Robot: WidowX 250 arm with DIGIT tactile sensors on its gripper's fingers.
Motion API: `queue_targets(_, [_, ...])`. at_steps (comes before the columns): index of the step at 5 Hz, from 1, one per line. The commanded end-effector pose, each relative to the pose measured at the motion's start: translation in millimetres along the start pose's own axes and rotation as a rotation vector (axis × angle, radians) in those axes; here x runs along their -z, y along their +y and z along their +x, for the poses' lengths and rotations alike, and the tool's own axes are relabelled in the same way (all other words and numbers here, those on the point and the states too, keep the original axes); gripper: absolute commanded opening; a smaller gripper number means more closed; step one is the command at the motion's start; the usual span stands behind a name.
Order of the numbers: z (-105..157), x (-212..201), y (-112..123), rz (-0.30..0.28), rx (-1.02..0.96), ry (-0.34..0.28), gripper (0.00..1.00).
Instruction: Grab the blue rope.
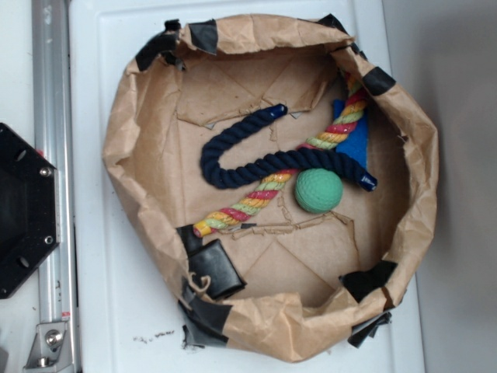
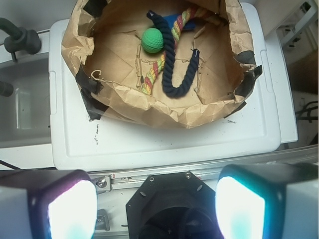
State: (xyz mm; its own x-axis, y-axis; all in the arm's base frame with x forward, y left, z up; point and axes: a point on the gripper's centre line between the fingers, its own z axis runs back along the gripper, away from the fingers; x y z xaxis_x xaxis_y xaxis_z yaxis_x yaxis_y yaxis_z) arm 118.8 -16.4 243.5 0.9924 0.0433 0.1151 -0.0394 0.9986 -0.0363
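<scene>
My gripper [image 2: 149,209] hangs wide open, empty, well short of the paper basket [image 1: 116,155]. Blue rope [image 1: 233,167] lies bent at basket ctr, crossing the striped rope [image 1: 256,198], green ball [image 1: 318,190] touching at 4 o'clock. I risk pinching both ropes, or snagging the paper wall.

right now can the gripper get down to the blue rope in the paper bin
Probably yes. The gripper sits back from the paper bin, fingers spread apart and empty. The blue rope lies on top, crossing over the striped rope, and its curved bend is bare. The green ball crowds only one end.
</scene>
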Motion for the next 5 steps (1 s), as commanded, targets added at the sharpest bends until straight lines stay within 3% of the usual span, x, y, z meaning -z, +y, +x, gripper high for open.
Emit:
queue_targets(1, [0, 0, 0, 0.0, 0.0, 0.0, 1.0])
queue_targets(2, [46, 49, 37, 0.034, 0.075, 0.025, 1.0])
queue_targets(3, [91, 87, 50, 0.083, 0.067, -0.03, 1.0])
queue_targets(5, [124, 169, 55, -0.015, 0.087, -0.025, 1.0])
